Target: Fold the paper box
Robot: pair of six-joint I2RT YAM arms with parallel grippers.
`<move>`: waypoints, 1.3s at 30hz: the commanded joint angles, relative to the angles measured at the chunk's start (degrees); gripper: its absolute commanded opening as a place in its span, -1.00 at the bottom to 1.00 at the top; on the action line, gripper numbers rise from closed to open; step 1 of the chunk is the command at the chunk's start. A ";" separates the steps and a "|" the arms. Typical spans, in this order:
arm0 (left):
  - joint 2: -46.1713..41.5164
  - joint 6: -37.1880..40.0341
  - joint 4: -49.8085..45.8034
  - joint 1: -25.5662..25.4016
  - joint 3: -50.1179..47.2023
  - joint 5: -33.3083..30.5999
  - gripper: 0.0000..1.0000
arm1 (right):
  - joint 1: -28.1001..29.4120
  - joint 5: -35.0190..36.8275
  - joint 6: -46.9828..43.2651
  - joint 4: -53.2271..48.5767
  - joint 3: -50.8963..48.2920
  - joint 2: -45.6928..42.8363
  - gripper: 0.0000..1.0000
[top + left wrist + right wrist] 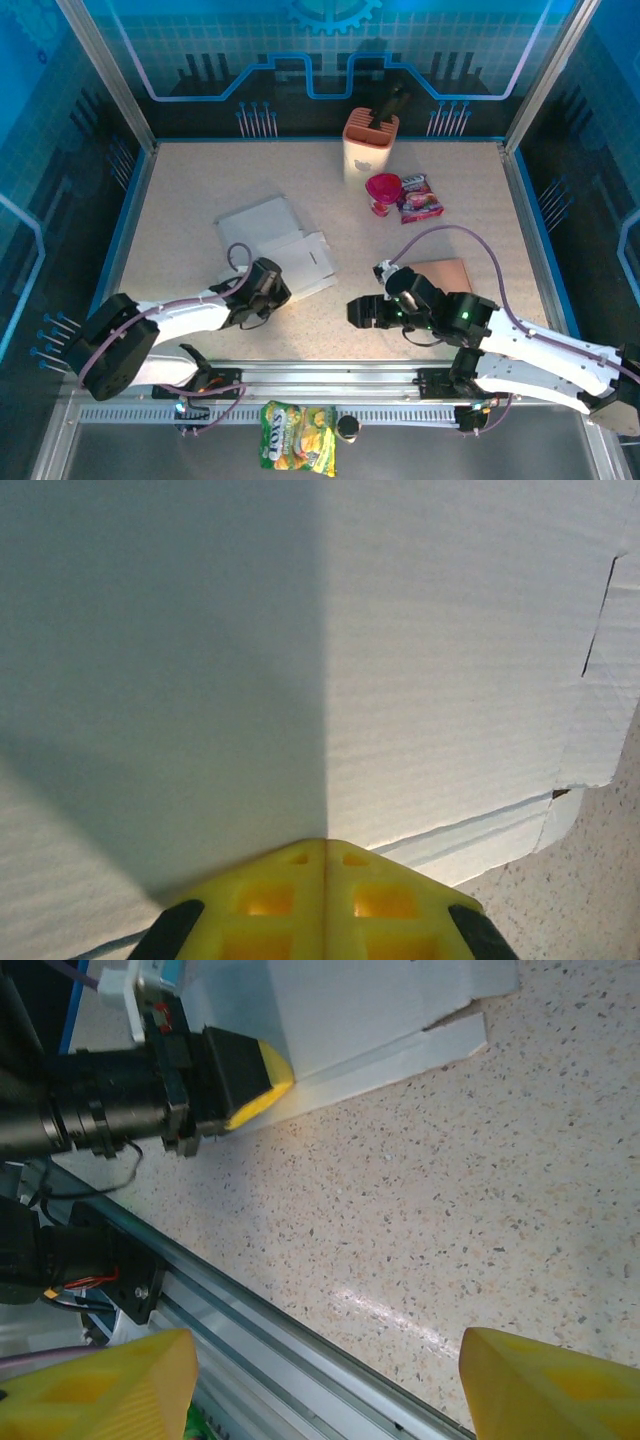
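No fold made yet; paper box (270, 235) is laid flat. Left end effector (281, 292) is closed at its edge, right end effector (356, 312) held apart.

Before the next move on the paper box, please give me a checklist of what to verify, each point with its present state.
1. Left gripper shut at the near edge of the paper box: ok.
2. Cardboard caught between its fingers: cannot tell.
3. Right gripper open, holding nothing: ok.
4. Right gripper touching the box: not ok, it hangs over bare table.
5. Box folded: not ok, it lies mostly flat.
6. Pink cup apart from the box: ok.
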 commanded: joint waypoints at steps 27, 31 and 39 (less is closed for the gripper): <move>-18.96 16.33 -25.49 19.83 8.86 7.02 -0.44 | 0.41 4.23 22.56 26.22 -10.24 9.26 0.40; -14.24 25.11 -22.62 29.61 10.14 15.40 -0.39 | 1.28 5.66 26.93 30.07 -9.71 14.77 0.41; -0.16 28.25 -11.66 31.86 9.36 22.47 -0.32 | 0.77 3.38 34.23 44.33 -11.00 27.38 0.45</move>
